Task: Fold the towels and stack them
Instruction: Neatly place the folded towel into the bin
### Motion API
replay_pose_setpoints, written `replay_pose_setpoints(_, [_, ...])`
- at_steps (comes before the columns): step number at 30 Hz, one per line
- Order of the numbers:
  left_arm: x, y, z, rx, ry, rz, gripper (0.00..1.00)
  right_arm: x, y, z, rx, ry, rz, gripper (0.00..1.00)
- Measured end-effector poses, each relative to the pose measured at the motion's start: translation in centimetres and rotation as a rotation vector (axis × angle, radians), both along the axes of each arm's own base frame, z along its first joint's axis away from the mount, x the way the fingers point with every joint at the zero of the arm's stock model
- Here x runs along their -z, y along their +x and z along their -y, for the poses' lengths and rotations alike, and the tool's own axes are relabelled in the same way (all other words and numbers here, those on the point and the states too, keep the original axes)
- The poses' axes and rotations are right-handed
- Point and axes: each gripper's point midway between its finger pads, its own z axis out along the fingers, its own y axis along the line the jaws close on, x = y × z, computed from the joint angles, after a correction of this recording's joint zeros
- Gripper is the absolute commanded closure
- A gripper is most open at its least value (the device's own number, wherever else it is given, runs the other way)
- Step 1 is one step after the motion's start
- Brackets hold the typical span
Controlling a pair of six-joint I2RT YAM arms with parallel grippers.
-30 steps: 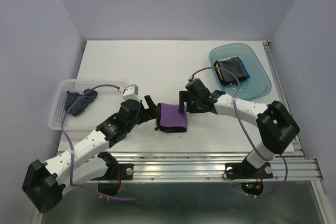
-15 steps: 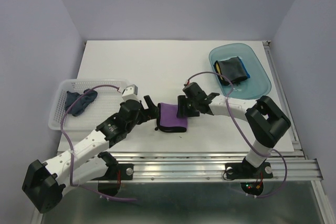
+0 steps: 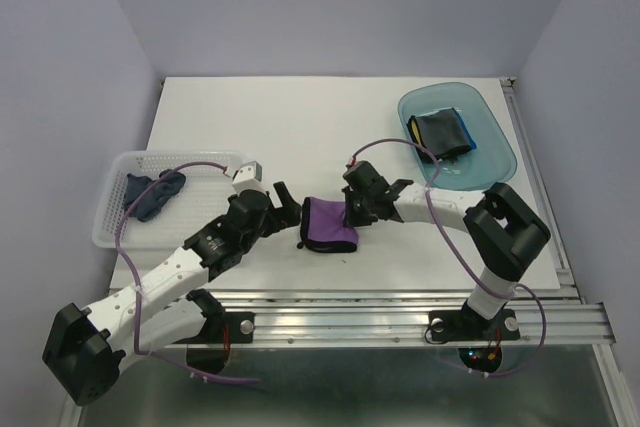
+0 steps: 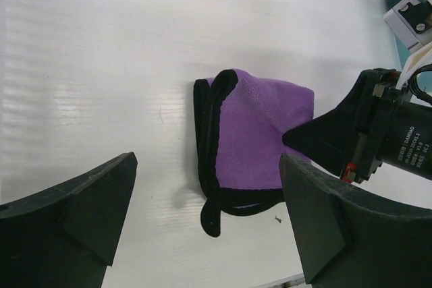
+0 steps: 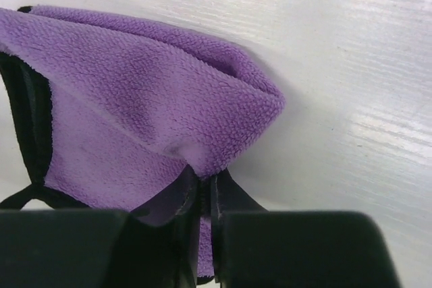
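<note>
One dark towel (image 3: 440, 132) lies folded in the tray (image 3: 497, 159). Our right gripper (image 3: 352, 213) pinches the folded purple towel (image 3: 328, 224) on the worktop (image 3: 250, 127), with our left gripper (image 3: 290, 205) spread beside it. A navy towel (image 3: 150, 194) sits crumpled in the basket (image 3: 110, 225), not yet folded.

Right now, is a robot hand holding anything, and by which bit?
The right gripper pinches the purple towel by its right edge; left gripper holds nothing.

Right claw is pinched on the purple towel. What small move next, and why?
Probably raise the right claw a little, lifting the purple towel clear for the teal tray: it looks folded, a dark folded towel already lies there, and the left claw is open.
</note>
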Motion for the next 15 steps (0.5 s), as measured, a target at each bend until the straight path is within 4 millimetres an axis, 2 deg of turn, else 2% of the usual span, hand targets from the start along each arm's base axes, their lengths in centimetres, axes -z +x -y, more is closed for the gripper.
replay_pose_setpoints(2, [0.0,0.0,-0.1,-0.004,0.003,0.001,0.01,-0.1,0.1,0.2,-0.01,-0.017,0.008,0.99])
replay_pose_setpoints(6, [0.1,0.1,-0.3,-0.012,0.009,0.002,0.01,-0.6,1.3,1.4,-0.051,-0.119,0.074,0.99])
replay_pose_setpoints(15, [0.2,0.2,-0.5,-0.022,0.023,0.003,0.01,-4.3,5.6,4.5,-0.269,-0.391,0.283,0.99])
